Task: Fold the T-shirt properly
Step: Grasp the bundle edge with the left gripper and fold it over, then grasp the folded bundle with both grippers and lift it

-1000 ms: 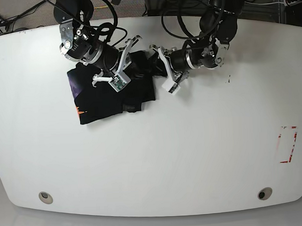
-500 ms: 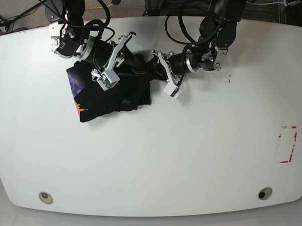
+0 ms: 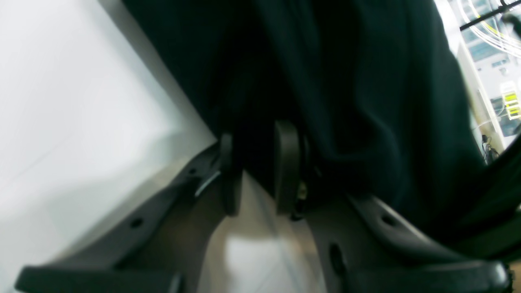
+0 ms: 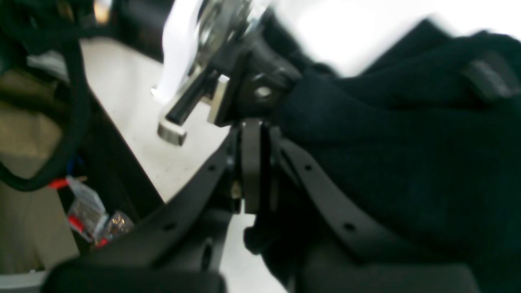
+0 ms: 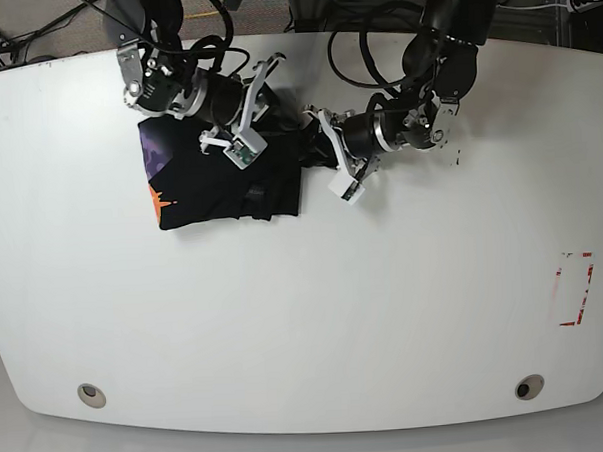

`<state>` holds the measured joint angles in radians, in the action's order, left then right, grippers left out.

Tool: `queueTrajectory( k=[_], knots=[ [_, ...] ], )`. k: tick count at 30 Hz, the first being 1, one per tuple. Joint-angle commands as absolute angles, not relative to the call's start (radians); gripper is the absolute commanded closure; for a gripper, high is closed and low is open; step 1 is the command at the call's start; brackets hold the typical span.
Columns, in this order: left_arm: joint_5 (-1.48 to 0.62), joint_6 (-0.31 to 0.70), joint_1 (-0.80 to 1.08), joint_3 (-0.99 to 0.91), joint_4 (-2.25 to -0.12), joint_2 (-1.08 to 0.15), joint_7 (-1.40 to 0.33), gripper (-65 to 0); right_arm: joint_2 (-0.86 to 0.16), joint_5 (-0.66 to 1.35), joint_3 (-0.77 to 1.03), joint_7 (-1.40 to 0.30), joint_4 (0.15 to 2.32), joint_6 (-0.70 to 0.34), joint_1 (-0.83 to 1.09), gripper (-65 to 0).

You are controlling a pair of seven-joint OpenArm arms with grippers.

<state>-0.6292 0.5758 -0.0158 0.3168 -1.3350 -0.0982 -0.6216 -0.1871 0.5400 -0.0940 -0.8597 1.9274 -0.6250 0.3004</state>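
The black T-shirt [image 5: 215,185] lies bunched on the white table [image 5: 315,305] at the back left, its purple and orange graphic [image 5: 155,162] at its left edge. My right gripper [image 5: 249,123] sits over the shirt's upper middle. In the right wrist view its fingers [image 4: 252,162] are pressed together with black fabric [image 4: 407,154] against them. My left gripper [image 5: 325,153] is at the shirt's right edge. In the left wrist view its fingers [image 3: 287,167] hold a fold of dark fabric [image 3: 346,81] between them.
A red-outlined mark [image 5: 575,289] is on the table's right side. Two round holes [image 5: 91,394] [image 5: 529,386] sit near the front edge. Cables and arm bases crowd the back edge [image 5: 373,23]. The table's edge with cables beyond it shows in the right wrist view [image 4: 73,122].
My right gripper has moved a little over the shirt. My left gripper has shifted slightly toward the front. The shirt's right part is drawn in and more bunched.
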Motion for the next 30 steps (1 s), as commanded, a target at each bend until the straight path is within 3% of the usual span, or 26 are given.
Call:
queueTrajectory(
  k=[1,5,8,11,15,21,26,30],
  knots=[
    [-0.648,0.582,-0.024,0.289,-1.385,-0.105,-0.607,-11.1,-0.182,0.522,-0.111,-0.834,1.894,-0.631,0.269,-1.3],
    [-0.648,0.582,0.015,0.240,-1.457,-0.108,-0.608,-11.1,-0.145,0.472,-0.119,-0.832,1.839,-0.631,0.252,-13.5],
    [-0.648,0.582,0.042,0.177,-1.515,-0.139,-0.608,-11.1,-0.119,0.430,-0.119,-0.800,1.819,-0.630,0.232,-29.5],
    [-0.648,0.582,0.051,0.150,-1.567,-0.160,-0.608,-11.1,-0.114,0.435,-0.119,-0.796,1.831,-0.630,0.239,-38.0],
    [-0.647,0.582,0.062,0.136,-1.620,-0.199,-0.608,-11.3,-0.133,0.499,-0.076,-0.800,1.906,-0.627,0.246,-37.6],
    [-0.645,0.582,0.059,0.145,-1.635,-0.200,-0.611,-11.4,-0.145,0.650,0.125,-0.802,1.942,-0.630,0.259,-36.9],
    [-0.644,0.582,0.039,0.252,-1.643,-0.197,-0.611,-11.4,-0.211,0.710,0.246,-0.802,1.922,-0.628,0.239,-36.6],
    [-0.639,0.578,0.033,0.309,-1.633,-0.143,-0.611,-11.4,-0.260,0.725,0.282,-0.802,1.847,-0.625,0.196,-30.1]
  ],
)
